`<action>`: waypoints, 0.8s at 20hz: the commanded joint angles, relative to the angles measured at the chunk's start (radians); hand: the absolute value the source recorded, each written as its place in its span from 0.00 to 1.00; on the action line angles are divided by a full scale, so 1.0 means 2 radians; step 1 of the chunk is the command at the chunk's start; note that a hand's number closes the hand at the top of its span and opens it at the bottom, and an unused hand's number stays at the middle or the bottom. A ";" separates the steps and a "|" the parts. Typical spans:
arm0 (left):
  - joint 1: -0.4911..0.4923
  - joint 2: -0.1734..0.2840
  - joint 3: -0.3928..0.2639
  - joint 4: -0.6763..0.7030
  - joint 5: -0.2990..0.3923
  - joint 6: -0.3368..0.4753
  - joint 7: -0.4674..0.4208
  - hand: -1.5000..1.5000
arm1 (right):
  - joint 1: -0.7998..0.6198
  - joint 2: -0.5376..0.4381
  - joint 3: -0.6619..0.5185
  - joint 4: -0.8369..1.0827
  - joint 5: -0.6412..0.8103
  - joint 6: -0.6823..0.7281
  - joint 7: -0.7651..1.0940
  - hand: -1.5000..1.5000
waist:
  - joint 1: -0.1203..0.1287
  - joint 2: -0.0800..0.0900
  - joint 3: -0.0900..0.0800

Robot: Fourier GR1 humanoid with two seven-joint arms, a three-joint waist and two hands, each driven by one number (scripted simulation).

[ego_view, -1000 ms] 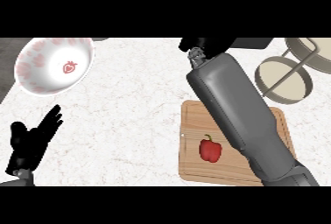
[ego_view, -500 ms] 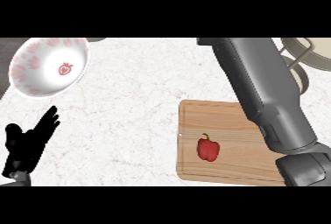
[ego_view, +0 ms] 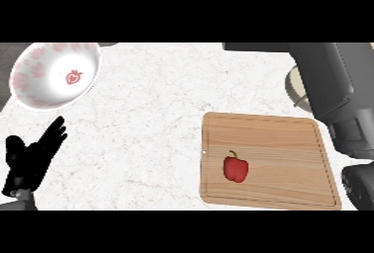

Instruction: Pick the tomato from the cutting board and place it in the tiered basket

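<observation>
A small red vegetable with a green stem, shaped like a pepper [ego_view: 235, 168], lies on the wooden cutting board [ego_view: 292, 148] at the lower right of the head view. My grey right forearm [ego_view: 329, 84] rises along the right edge, beside and above the board, and runs out of the top of the view, so its hand does not show. Only a cream sliver of the tiered basket [ego_view: 291, 85] peeks out left of that forearm. My left hand [ego_view: 29, 158] rests open at the lower left, fingers up, far from the board.
A white bowl with red strawberry marks [ego_view: 55, 74] stands at the upper left near the counter's corner. Pale speckled counter [ego_view: 146, 123] stretches between the bowl, my left hand and the board.
My right forearm has swung to the right, off the cutting board. Its hand has gone out past the top edge. The red vegetable and my left hand have stayed in place.
</observation>
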 commanded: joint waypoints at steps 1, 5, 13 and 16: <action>0.005 -0.006 -0.008 -0.011 -0.009 0.008 0.010 0.50 | -0.014 -0.019 -0.031 0.064 -0.026 -0.055 -0.045 1.00 | 0.004 0.000 0.000; 0.010 -0.001 -0.002 -0.013 -0.001 -0.002 0.000 0.50 | -0.038 -0.065 -0.055 0.103 -0.051 -0.044 -0.091 1.00 | 0.006 0.001 0.000; 0.025 -0.003 -0.006 -0.025 -0.005 -0.003 -0.002 0.50 | -0.038 -0.141 0.073 0.187 0.105 0.110 -0.094 1.00 | 0.007 -0.001 0.000; -0.005 0.010 0.008 -0.010 0.006 -0.008 0.010 0.50 | -0.049 -0.166 0.078 0.203 0.109 0.133 -0.140 1.00 | 0.005 0.002 0.000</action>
